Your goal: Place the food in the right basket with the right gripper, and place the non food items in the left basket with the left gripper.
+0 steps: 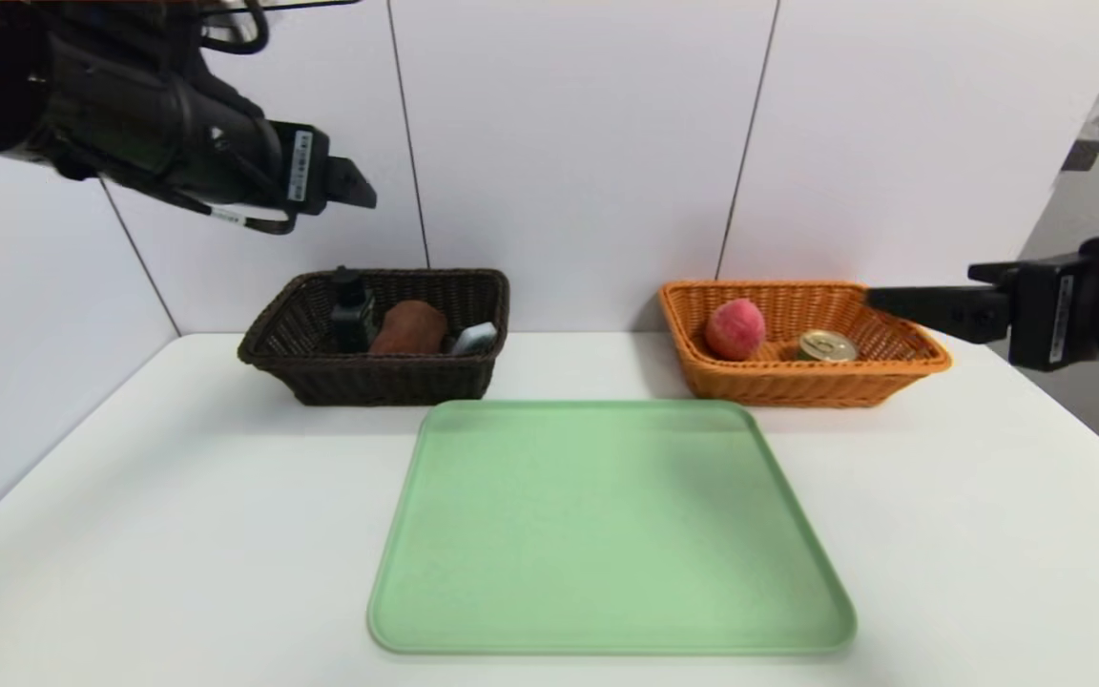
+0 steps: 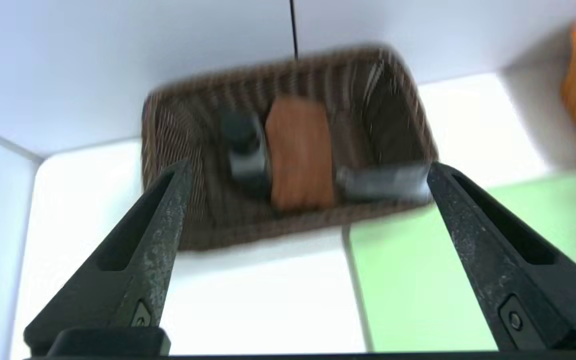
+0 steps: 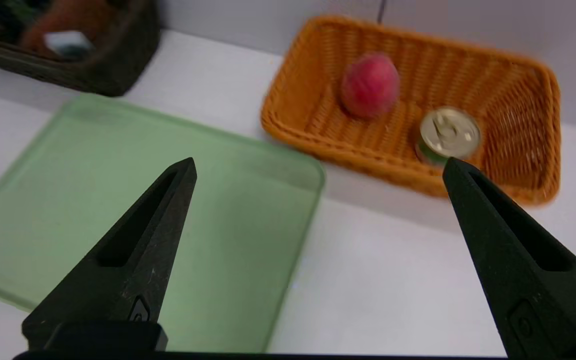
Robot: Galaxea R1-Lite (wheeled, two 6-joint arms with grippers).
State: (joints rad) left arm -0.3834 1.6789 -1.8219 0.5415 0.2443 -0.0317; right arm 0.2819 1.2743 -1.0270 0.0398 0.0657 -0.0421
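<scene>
The dark brown left basket (image 1: 268, 339) (image 2: 178, 150) holds a black bottle (image 1: 352, 310) (image 2: 245, 147), a brown roll-shaped item (image 1: 409, 327) (image 2: 299, 152) and a small grey-white box (image 1: 475, 338) (image 2: 383, 182). A red peach (image 1: 735, 328) (image 3: 369, 85) and a tin can (image 1: 826, 345) (image 3: 449, 132) lie in the orange right basket (image 1: 912, 343) (image 3: 523, 75). My left gripper (image 1: 359, 191) (image 2: 308, 170) hangs high above the left basket, open and empty. My right gripper (image 1: 883, 301) (image 3: 318, 167) hovers by the right basket's right side, open and empty.
A green tray (image 1: 607, 611) (image 2: 468, 280) (image 3: 43, 240) with nothing on it lies on the white table (image 1: 130, 534), in front of the two baskets. A white wall stands right behind the baskets.
</scene>
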